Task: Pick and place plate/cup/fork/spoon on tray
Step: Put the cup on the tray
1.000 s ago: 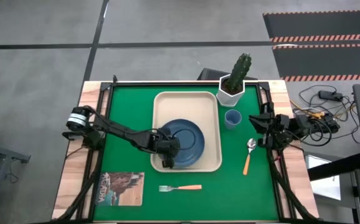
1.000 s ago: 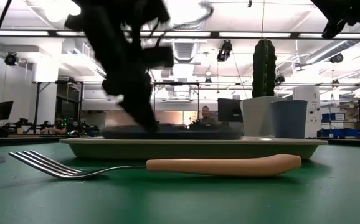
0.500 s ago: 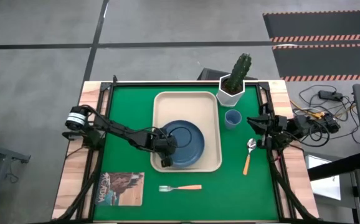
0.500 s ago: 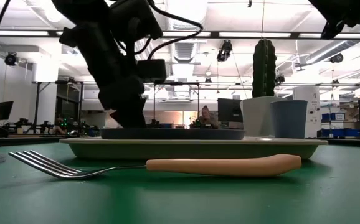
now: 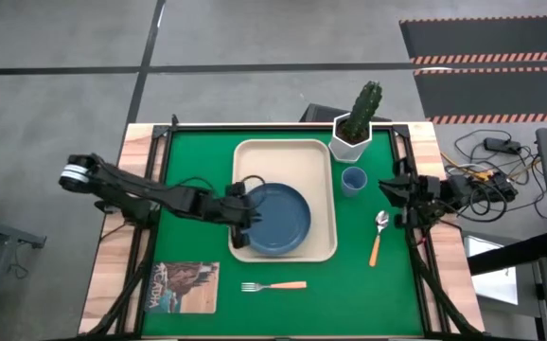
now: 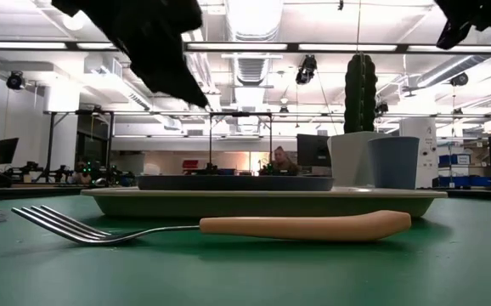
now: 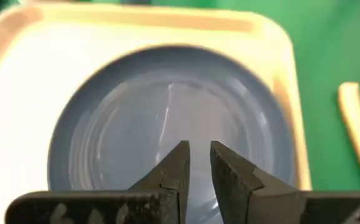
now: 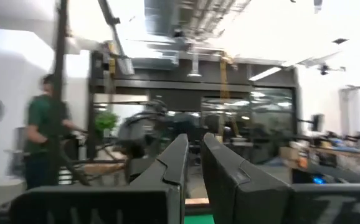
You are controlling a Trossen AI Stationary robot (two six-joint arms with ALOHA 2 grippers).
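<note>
A: Plate (image 5: 278, 219) sits flat in the near half of the tray (image 5: 284, 158), nothing gripping it. Low view shows it lying level inside the rim.

B: And the left gripper (image 5: 238, 207)?

A: Over the tray's left edge, fingertips over the plate's left part and raised above it. Fingers (image 7: 174, 167) nearly together with a thin gap, holding nothing.

B: Rest of the stuff?

A: Cup (image 5: 353, 179) is on the green mat right of the tray, next to the cactus pot (image 5: 351, 141). Spoon (image 5: 378, 236) lies further right, fork (image 5: 274, 286) on the mat in front of the tray, near the booklet (image 5: 184, 287).

B: Right gripper (image 5: 398, 197)?

A: Parked at the right edge, lifted, fingers (image 8: 170, 163) close together and empty.
</note>
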